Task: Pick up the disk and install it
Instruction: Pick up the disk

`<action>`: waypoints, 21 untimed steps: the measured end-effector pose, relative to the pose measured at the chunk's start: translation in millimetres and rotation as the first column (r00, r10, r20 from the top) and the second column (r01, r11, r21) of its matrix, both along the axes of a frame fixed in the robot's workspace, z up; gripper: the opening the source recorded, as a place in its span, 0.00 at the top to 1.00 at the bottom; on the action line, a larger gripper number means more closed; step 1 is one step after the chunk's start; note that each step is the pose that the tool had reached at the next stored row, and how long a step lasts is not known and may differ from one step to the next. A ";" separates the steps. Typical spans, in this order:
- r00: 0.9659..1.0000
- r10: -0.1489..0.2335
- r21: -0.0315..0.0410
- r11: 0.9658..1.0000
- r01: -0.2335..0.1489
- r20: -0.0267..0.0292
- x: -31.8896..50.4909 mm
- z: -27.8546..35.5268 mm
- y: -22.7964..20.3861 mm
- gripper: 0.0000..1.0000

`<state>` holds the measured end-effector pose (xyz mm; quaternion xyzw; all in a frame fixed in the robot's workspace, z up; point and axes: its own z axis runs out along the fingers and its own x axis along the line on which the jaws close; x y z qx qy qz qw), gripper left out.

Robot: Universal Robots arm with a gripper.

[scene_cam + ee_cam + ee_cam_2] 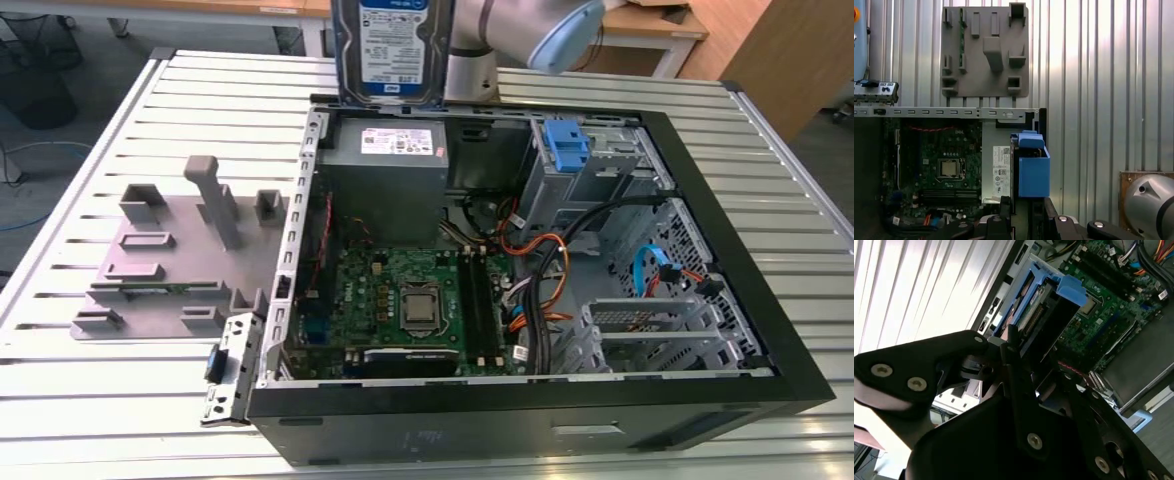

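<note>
The end effector (1024, 212) was clamped on the disk (394, 45), which hung upright in the air over the back wall of the open computer case (467, 420), toward the far edge of the tabletop (80, 400) as the exterior view had it. In both wrist views the disk's blue caddy rails jutted out ahead of the jaws, with the case interior beyond. We judged the step in hand to be the carry toward the drive cage (614, 150) in the case's near corner on the exterior view's right. Doing it well, as we read it, meant a firm, even hold on the rails and no tilt in the disk. It also meant a path clear of the power supply (387, 150) just below and of the loose cables (547, 260) strung across the middle of the case. By our count there was one disk, one case, one power supply, one motherboard (387, 290), one bare blue bracket (567, 145) seated in the far cage, and one grey fixture plate (160, 260) lying beside the case toward the tabletop's edge on the exterior view's left.
</note>
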<state>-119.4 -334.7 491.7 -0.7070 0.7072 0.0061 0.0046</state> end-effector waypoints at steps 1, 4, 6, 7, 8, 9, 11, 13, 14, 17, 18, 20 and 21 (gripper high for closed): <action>1.000 0.000 0.000 1.000 0.000 0.000 3.6 -0.1 0.1 0.65; 1.000 0.000 0.000 1.000 0.000 0.000 14.6 -0.2 0.2 0.65; 1.000 0.000 0.000 1.000 0.000 0.000 24.9 -0.3 0.5 0.65; 1.000 0.000 0.000 1.000 0.000 0.000 28.5 -0.3 0.6 0.65; 1.000 0.000 0.000 1.000 0.000 0.000 32.0 -0.4 0.6 0.65; 1.000 0.000 0.000 1.000 0.000 0.000 35.6 -0.4 0.7 0.65; 1.000 0.000 0.000 1.000 0.000 0.000 42.9 -0.5 0.8 0.65; 1.000 0.000 0.000 1.000 0.000 0.000 50.7 -0.6 0.9 0.65; 1.000 0.000 0.000 1.000 0.000 0.000 54.4 -0.7 1.0 0.65; 1.000 0.000 0.000 1.000 0.000 0.000 65.0 -0.8 1.1 0.65; 1.000 0.000 0.000 1.000 0.000 0.000 68.1 -0.9 1.1 0.65; 1.000 0.000 0.000 1.000 0.000 0.000 72.3 -0.9 1.2 0.65; 1.000 0.000 0.000 1.000 0.000 0.000 73.2 -0.8 1.1 0.65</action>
